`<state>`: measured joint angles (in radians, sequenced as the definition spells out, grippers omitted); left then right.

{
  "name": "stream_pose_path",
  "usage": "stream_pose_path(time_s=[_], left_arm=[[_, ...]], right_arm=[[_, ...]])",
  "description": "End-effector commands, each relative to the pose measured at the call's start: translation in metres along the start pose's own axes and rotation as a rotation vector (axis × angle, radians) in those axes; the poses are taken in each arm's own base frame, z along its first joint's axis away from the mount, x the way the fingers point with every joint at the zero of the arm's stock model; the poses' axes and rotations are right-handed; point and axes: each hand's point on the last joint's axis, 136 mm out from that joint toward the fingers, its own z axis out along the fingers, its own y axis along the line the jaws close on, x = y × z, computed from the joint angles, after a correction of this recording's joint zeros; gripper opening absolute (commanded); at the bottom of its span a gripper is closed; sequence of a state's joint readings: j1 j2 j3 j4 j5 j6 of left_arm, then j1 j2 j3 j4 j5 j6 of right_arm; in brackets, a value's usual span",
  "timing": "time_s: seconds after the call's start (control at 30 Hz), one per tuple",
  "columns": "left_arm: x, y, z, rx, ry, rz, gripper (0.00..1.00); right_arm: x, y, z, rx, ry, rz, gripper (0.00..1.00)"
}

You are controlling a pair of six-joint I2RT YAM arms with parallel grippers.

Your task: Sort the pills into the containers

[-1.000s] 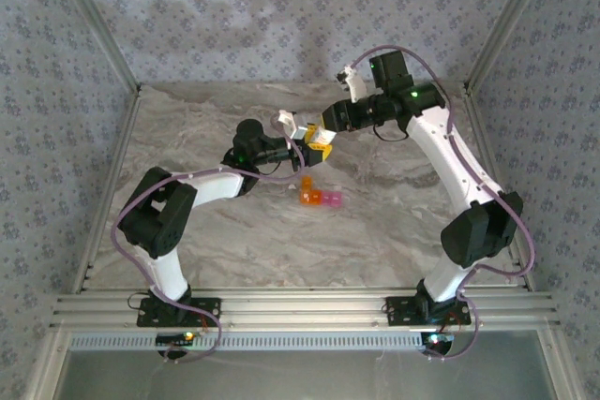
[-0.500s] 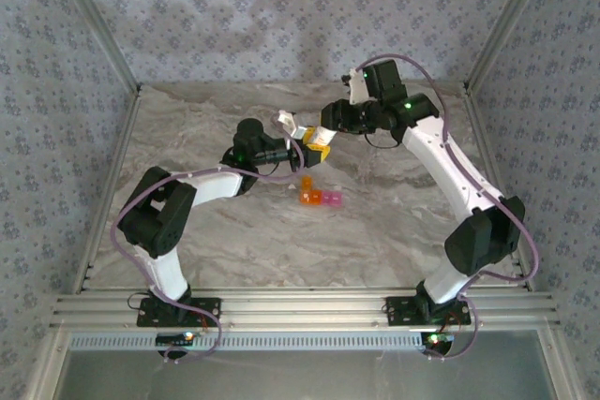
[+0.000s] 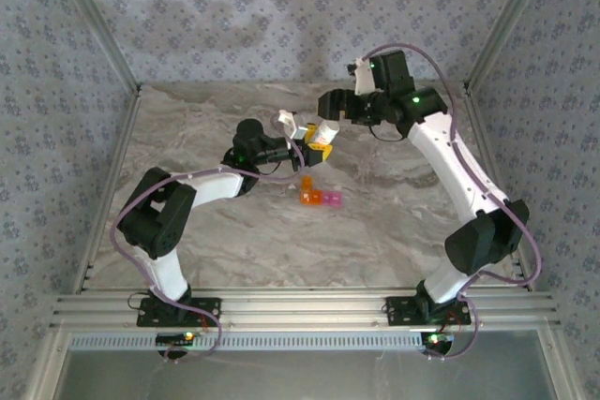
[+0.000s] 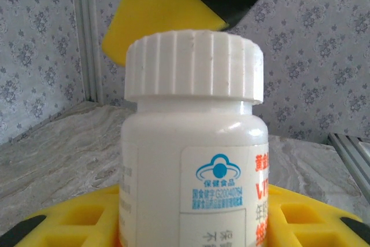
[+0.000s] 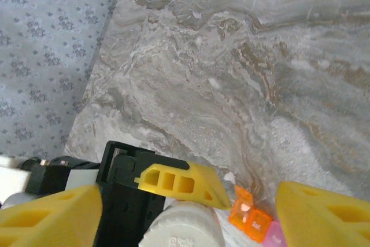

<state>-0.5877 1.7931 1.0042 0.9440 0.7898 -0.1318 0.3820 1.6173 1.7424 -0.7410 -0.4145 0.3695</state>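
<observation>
Both ends of the white bottle (image 4: 193, 160) had been gripped, but the right gripper (image 5: 188, 215) had just sprung wide off the cap (image 4: 194, 65), while the left gripper (image 3: 312, 147) clamped the body, so we judged the bottle still needed opening. The containers (image 3: 320, 198) lay on the table (image 3: 394, 231) near them, long axis left-right, orange end leftward, pink rightward.

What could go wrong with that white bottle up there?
The white plastic bottle, its ribbed white cap on, sits in the left gripper; it might slip. The open right gripper hangs over the cap and could close off-centre. Anything poured from there may miss the small orange-to-pink container strip.
</observation>
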Motion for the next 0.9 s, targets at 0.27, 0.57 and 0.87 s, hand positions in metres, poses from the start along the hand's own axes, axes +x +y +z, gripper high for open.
stream_pose_path(time_s=[0.27,0.57,0.87], left_arm=[[-0.038,-0.011,0.001,0.032,-0.075,0.101,0.00],[-0.040,-0.010,0.001,0.034,-0.073,0.099,0.00],[-0.041,-0.011,0.001,0.034,-0.072,0.102,0.00]], right_arm=[[0.016,0.009,-0.020,-0.190,0.074,-0.228,0.84],[0.020,0.008,-0.012,-0.206,0.103,-0.221,0.84],[0.028,0.010,-0.004,-0.210,0.141,-0.227,0.78]])
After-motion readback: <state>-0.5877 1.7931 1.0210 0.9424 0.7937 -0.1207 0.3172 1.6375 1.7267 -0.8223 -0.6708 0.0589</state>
